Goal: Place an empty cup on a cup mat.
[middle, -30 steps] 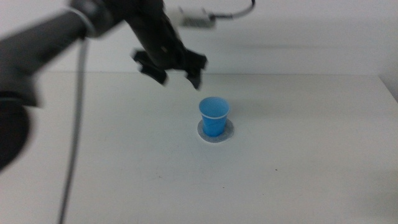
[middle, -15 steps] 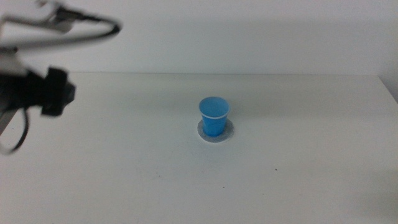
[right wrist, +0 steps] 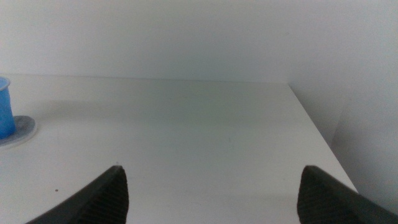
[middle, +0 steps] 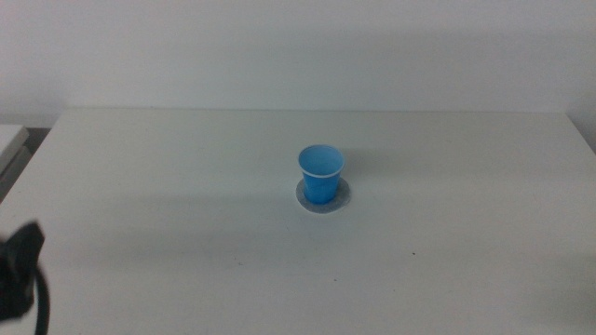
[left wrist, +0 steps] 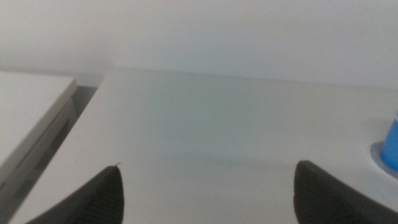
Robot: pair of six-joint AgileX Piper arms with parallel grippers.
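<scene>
- The cup (middle: pixel 320 173) stands upright on the cup mat (middle: pixel 339 198) near the middle of the table (middle: pixel 186 186). Its long axis is vertical, its mouth is up, and nothing shows inside it. The mat's grey rim shows all round the cup's base, so the cup looks fairly centred.
- The left gripper (left wrist: pixel 205 193) is at the table's near left corner, with the cup well apart from it towards the table's middle. In the middle view only a dark part of that arm shows at the bottom left. Its jaws stand wide apart and hold nothing.
- The right gripper (right wrist: pixel 211 190) is at the near right side of the table, with the cup and mat well apart from it towards the middle. Its jaws are also spread wide and empty.
- Neither arm is clearly the nearer one.
- The table is bare on every side of the cup, and its edges lie far from the mat.
- By my judgement the placing is done. No further reach seems needed.
</scene>
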